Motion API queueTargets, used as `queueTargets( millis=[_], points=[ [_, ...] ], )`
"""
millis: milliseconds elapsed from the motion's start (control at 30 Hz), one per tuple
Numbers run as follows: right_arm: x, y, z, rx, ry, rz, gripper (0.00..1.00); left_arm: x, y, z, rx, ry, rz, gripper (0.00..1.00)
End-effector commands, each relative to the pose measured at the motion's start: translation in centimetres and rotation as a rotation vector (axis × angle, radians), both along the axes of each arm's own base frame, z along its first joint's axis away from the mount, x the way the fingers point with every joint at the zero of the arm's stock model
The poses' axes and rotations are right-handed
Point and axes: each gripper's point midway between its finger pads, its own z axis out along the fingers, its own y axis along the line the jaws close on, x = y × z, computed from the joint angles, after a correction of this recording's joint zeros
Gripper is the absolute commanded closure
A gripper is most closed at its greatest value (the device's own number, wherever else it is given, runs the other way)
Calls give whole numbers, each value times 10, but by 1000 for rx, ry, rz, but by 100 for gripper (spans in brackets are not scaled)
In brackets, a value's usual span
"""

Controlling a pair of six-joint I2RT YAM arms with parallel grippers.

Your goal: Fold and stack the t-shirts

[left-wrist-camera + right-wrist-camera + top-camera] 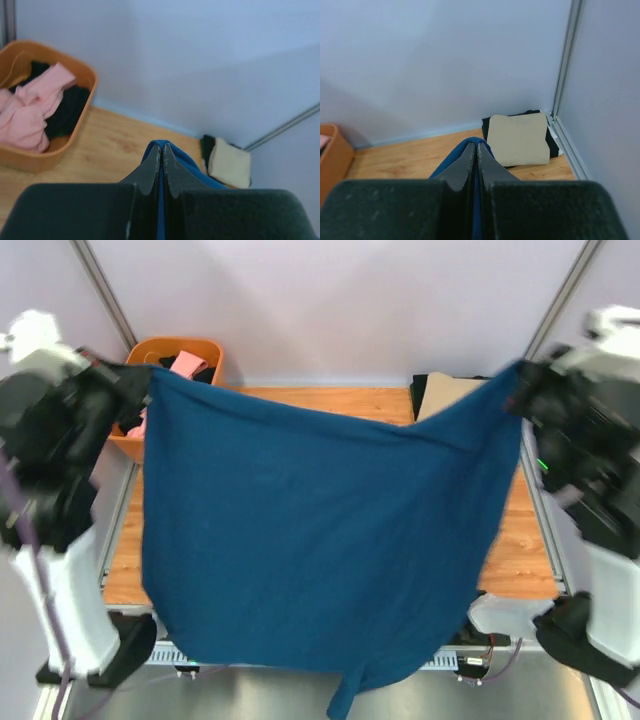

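Observation:
A navy blue t-shirt [320, 530] hangs spread like a curtain above the table, its plain side toward the top camera and its lower edge drooping past the near table edge. My left gripper [152, 375] is shut on its upper left corner, and blue cloth [187, 165] shows pinched between the jaws. My right gripper [515, 375] is shut on the upper right corner, with blue cloth [455, 157] between its jaws. A folded tan t-shirt [519, 138] lies on a folded black one [551, 141] at the table's far right corner.
An orange basket [55, 155] stands at the far left corner, holding a pink t-shirt [30, 107] and a black one [70, 107]. The wooden table [525, 540] is mostly hidden behind the hanging cloth. Metal frame rails [565, 75] and pale walls close in the back and right.

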Motion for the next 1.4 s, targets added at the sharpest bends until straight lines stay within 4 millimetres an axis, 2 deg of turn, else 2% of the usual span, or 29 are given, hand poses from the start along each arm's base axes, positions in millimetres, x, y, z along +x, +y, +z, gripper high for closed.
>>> queueTargets(
  millis=[0,33,67,100,133,167,200,233,267,300,333,367,400,433,467,567,600,633,667,733,767,833,867,967,1000,1067,1267,1333,1367],
  points=[
    [82,12,-23,-99,75,-81,100,87,11,-88,44,277,79,100],
    [104,17,-37,-56,109,-73,100,111,13,-114,48,344,89,100],
    [148,29,-75,-73,206,-66,100,127,14,-137,52,398,95,100],
    [174,31,-97,-67,261,-56,100,144,16,-170,63,480,106,100],
    [202,31,-121,-51,319,-33,100,174,22,-215,68,595,129,100],
    [247,42,-175,-64,438,-22,100,189,25,-242,75,665,133,95],
    [268,46,-176,-50,433,-9,94,205,27,-262,79,719,135,92],
    [301,53,-240,-81,589,4,59,222,22,-318,68,882,98,80],
    [312,55,-253,-98,624,2,39,229,26,-335,50,939,83,77],
    [320,58,-224,-79,546,5,23,235,23,-338,44,962,56,73],
    [322,58,-246,-97,609,6,15,241,21,-352,50,987,50,63],
    [328,59,-262,-104,638,3,8,243,22,-352,51,973,50,59],
    [327,60,-266,-101,648,8,7,245,21,-362,50,959,49,57],
    [331,63,-299,-108,701,12,7,242,21,-352,42,925,55,50],
    [318,61,-282,-95,664,18,6,240,20,-351,38,912,56,48],
    [295,61,-301,-52,662,48,4,228,18,-348,38,907,56,48],
    [288,60,-306,-34,672,50,4,221,19,-354,48,924,68,48],
    [281,64,-305,-8,667,76,4,217,21,-351,55,916,80,49],
    [272,66,-328,-4,720,87,4,209,9,-362,76,945,60,50],
    [265,75,-346,21,755,132,4,200,-2,-366,92,953,44,51],
    [258,77,-363,37,796,143,5,197,-6,-371,92,964,37,52],
    [250,89,-379,72,844,201,8,186,-22,-386,106,993,3,53],
    [241,92,-396,98,889,213,9,178,-25,-401,116,1026,-2,53],
    [231,111,-414,144,916,293,10,172,-48,-416,134,1023,-53,53],
    [224,113,-428,152,945,300,10,169,-54,-428,128,1033,-70,53],
    [223,119,-440,170,966,325,10,166,-69,-446,134,1064,-114,54],
    [229,138,-476,186,1046,375,11,185,-102,-490,140,1129,-184,55],
    [233,144,-487,189,1071,387,12,188,-104,-513,135,1180,-173,58],
    [234,146,-491,191,1080,391,11,191,-103,-516,137,1183,-161,58]
  ],
)
